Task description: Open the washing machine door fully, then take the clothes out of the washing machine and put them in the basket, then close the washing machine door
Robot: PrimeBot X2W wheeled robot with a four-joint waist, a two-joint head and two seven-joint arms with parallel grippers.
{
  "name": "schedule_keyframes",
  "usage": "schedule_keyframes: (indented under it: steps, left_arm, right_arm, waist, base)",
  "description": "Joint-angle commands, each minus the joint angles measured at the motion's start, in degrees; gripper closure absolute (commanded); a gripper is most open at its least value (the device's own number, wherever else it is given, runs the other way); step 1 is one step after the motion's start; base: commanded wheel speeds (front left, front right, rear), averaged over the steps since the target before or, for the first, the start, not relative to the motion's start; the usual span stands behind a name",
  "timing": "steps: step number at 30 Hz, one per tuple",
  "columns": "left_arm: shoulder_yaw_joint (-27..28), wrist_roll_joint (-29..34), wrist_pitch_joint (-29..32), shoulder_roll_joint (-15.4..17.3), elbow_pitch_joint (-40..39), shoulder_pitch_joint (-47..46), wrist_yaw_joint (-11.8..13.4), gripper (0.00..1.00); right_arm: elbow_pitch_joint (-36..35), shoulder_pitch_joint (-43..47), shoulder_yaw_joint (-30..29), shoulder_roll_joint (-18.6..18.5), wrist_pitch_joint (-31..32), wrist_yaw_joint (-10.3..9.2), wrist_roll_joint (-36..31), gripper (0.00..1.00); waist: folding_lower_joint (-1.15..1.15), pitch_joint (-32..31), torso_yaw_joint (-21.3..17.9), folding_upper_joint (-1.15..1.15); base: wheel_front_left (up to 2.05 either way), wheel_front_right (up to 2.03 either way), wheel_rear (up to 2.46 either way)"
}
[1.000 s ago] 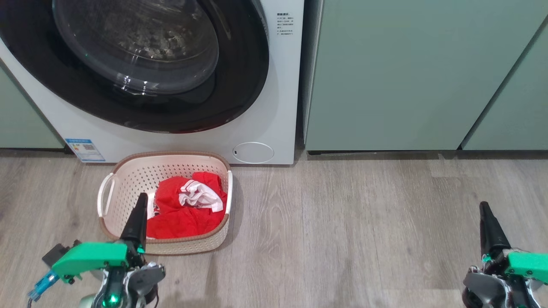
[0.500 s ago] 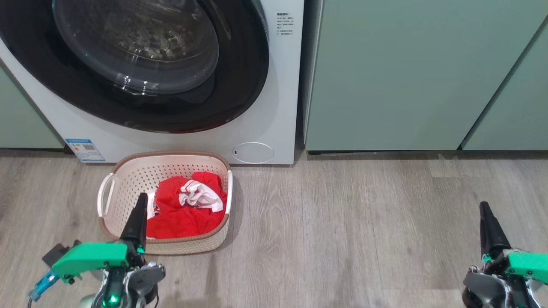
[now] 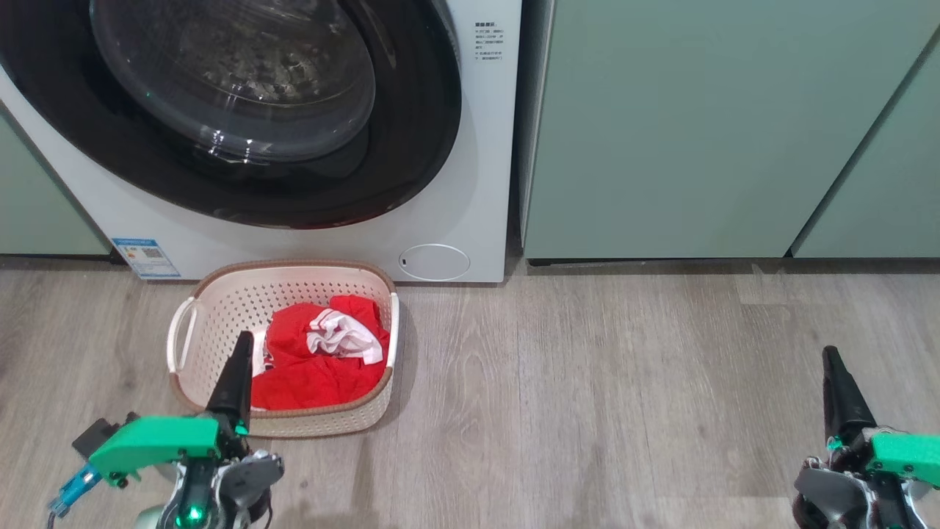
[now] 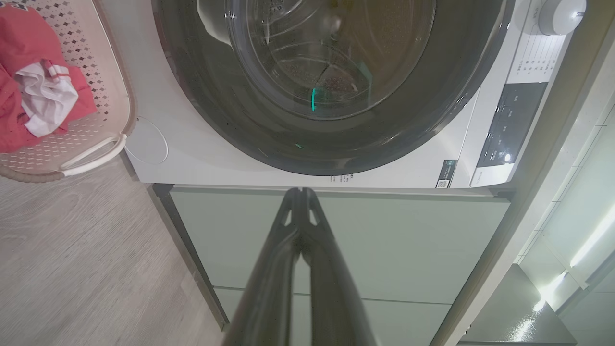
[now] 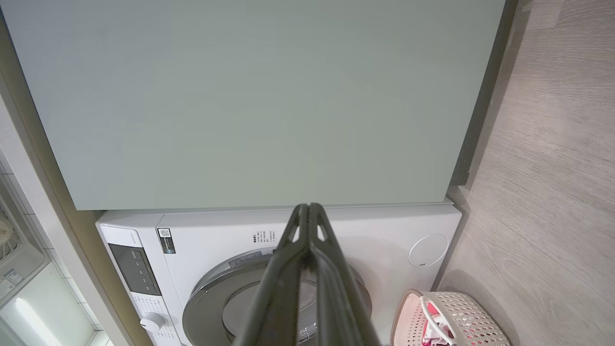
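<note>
The washing machine (image 3: 470,147) stands white at the upper left of the head view, and its door (image 3: 411,110), black-rimmed with a clear bowl window, lies shut against its front. On the floor before it sits the cream basket (image 3: 220,308) holding the red and white clothes (image 3: 323,360). My left gripper (image 3: 242,339) is shut and empty, its tip over the basket's near left part. Far to the right my right gripper (image 3: 830,354) is shut and empty above bare floor. The left wrist view shows the door (image 4: 240,120), basket (image 4: 115,101) and clothes (image 4: 29,53); the right wrist view shows the washing machine (image 5: 375,230).
Pale green cabinets (image 3: 698,125) flank the machine on the right, and another cabinet (image 3: 29,206) is at its left. Grey wood floor (image 3: 587,382) stretches wide between my grippers. A small round white hatch (image 3: 435,262) sits at the machine's lower right corner.
</note>
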Motion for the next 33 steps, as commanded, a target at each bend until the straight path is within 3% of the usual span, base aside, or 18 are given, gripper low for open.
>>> schedule_keyframes:
  steps: [1,33]
  left_arm:
    - [1.82,-0.23,0.35,0.31,-2.03,-2.20,-0.37,1.00]
    - [1.82,-0.23,0.35,0.31,-2.03,-2.20,-0.37,1.00]
  right_arm:
    - [-2.38,-2.64,1.13,-0.33,0.33,-0.03,0.34,1.00]
    - [-2.38,-2.64,1.13,-0.33,0.33,-0.03,0.35,1.00]
  waist:
    - [0.00,0.00,0.00,0.00]
    - [0.00,0.00,0.00,0.00]
  base:
    - [0.00,0.00,0.00]
    - [0.00,0.00,0.00]
